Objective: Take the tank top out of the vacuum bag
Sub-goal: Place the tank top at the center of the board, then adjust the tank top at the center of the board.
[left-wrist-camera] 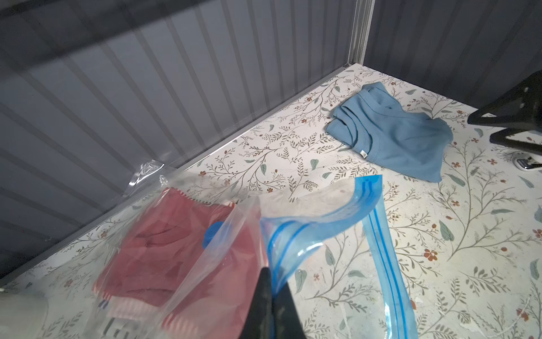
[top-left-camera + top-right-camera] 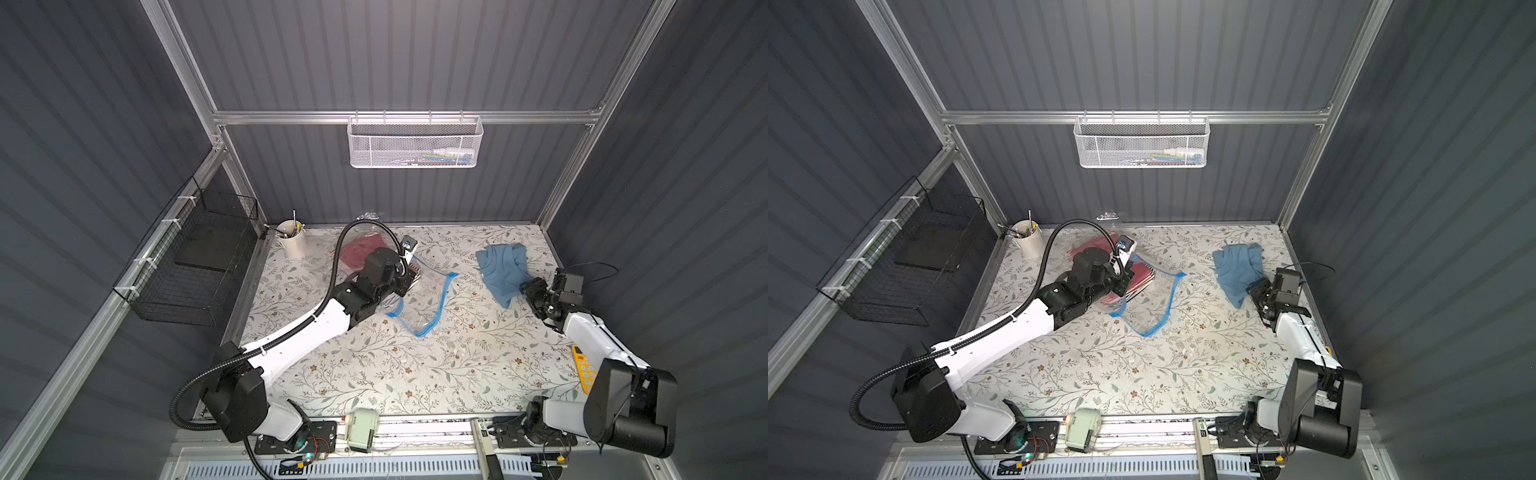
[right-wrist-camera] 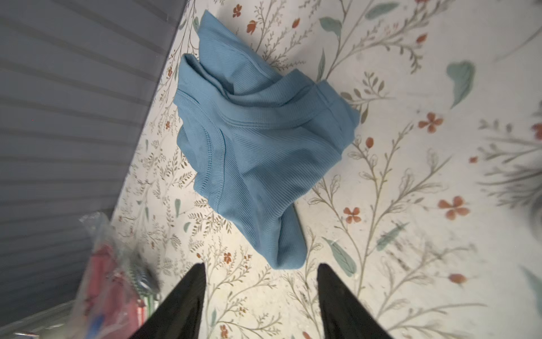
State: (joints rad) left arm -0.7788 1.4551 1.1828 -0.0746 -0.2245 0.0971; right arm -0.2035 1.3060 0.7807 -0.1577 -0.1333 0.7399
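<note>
Most of the job looks done: the vacuum bag (image 2: 428, 299) lies crumpled mid-surface with its blue zip strip gaping, and the blue tank top (image 2: 500, 266) lies outside it, well apart, toward the right rear corner. Red folded clothing (image 1: 164, 243) is inside the bag. What seems left is letting go and backing off. The left end effector (image 1: 271, 278) is pressed together, pinching the bag's blue zip strip; the right end effector (image 3: 261, 265) is spread, just beside the tank top's near end, holding nothing. Ribbed grey walls (image 2: 395, 62) box in the floral-print surface (image 2: 415, 374); a black wire basket (image 2: 187, 270) hangs on the left wall, a white mesh basket (image 2: 374, 145) on the back rail, a cup of tools (image 2: 293, 245) in the rear left corner
</note>
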